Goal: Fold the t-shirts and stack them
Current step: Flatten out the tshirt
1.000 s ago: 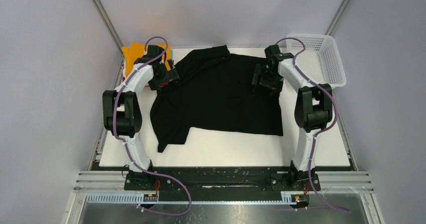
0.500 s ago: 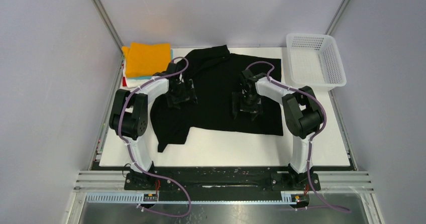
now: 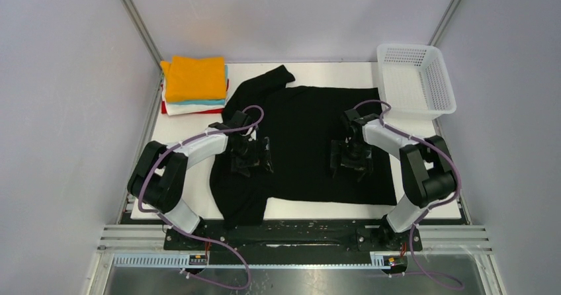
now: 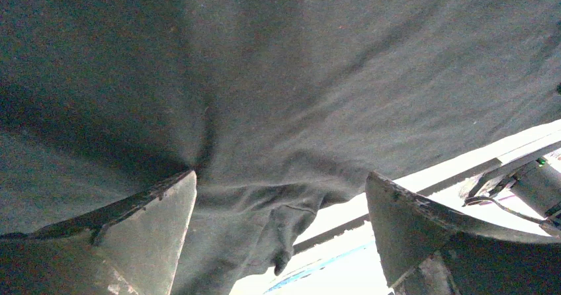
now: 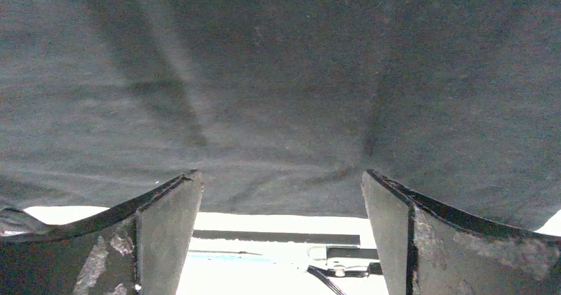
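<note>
A large black t-shirt (image 3: 304,120) lies spread flat on the white table (image 3: 311,210), its near left sleeve reaching the front edge. My left gripper (image 3: 250,157) stands open on the shirt's left part, fingertips down on the cloth (image 4: 298,77). On the shirt's right part my right gripper (image 3: 350,160) is open too, its tips resting on the cloth (image 5: 278,77) near the hem. Nothing is pinched between either pair of fingers. Folded t-shirts are stacked at the back left: orange (image 3: 194,77) on top, then teal, white and red.
A white mesh basket (image 3: 417,77) stands at the back right corner. Metal frame posts and grey walls close in the table on the left, right and back. The arm bases sit along the black rail at the near edge.
Both arms have drawn back toward the near edge with open fingers on the cloth, and the black shirt has slid nearer with them. The folded stack is now uncovered.
</note>
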